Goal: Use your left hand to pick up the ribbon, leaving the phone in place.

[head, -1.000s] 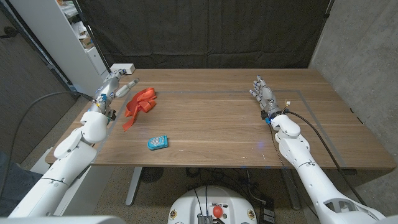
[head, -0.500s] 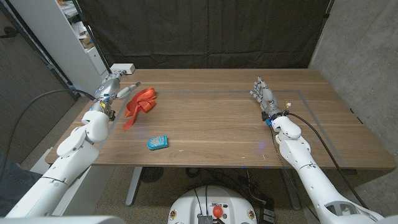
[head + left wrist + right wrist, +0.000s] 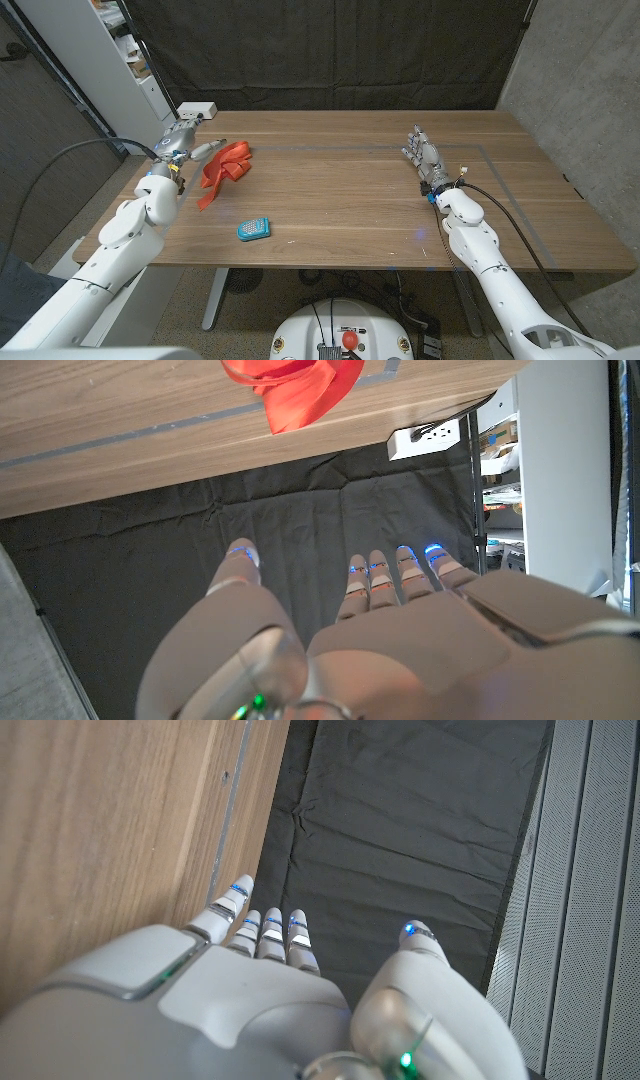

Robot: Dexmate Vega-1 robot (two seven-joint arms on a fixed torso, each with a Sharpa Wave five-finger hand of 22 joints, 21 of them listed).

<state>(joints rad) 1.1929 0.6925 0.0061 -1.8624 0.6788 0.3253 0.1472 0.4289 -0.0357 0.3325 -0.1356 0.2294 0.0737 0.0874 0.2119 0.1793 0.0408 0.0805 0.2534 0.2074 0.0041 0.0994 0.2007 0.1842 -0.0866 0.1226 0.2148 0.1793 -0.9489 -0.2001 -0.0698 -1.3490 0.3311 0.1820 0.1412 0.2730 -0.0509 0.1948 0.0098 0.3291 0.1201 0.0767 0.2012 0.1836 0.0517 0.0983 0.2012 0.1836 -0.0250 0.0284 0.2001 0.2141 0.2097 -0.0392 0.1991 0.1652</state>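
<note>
- The table [image 3: 360, 190] is wooden and fills the middle of the head view, with a dark curtain [image 3: 330, 50] hanging behind its far edge.
- The left hand [image 3: 183, 143] is over the table's far left corner, fingers stretched out and apart, holding nothing; its fingers point to the table's far edge, only the thumb to the right, toward the ribbon.
- The right hand [image 3: 422, 152] is on the right part of the table, well apart from everything else, fingers straight and close together, thumb set off to the side, holding nothing.
- The ribbon [image 3: 223, 168] is red and lies crumpled on the left part of the table, just right of the left hand's thumb; whether they touch I cannot tell. One tail runs toward the near edge.
- The phone [image 3: 254, 229], small and blue, lies nearer the table's front edge, apart from the ribbon.
- The left wrist view shows the thumb apart from the other fingers [image 3: 385, 575], and the ribbon [image 3: 295, 385] beyond them.
- The right wrist view shows that hand [image 3: 250, 1000] beside bare wood.
</note>
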